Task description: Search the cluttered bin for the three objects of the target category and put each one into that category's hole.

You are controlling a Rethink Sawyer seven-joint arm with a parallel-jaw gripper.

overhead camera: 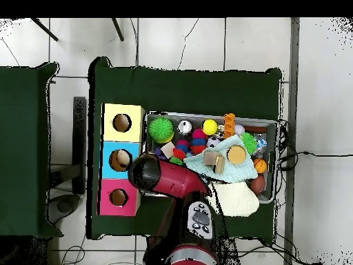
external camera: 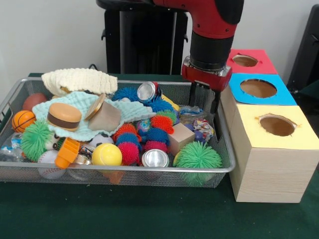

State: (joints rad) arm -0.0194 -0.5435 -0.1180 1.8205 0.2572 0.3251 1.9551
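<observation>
Gripper (external camera: 204,104) is hanging with fingers spread, empty I think, over the bin's (external camera: 227,164) crowded end, probably risking snagging the mesh wall or nudging neighbouring toys.

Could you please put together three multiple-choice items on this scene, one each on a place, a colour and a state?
1. Where is the gripper?
A. Over the bin's box-side end
B. Over the yellow box
C. Out of view

2. What colour tops the middle box?
A. Green
B. Blue
C. White

3. How does the silver can near the wire bin's front rim sit?
A. Crushed flat
B. Inside a box
C. Upright, round end facing up

Answers: 1 A, its fingers hang inside the bin's rim; 2 B, blue surrounds the hole; 3 C, its circular end shows.
</observation>
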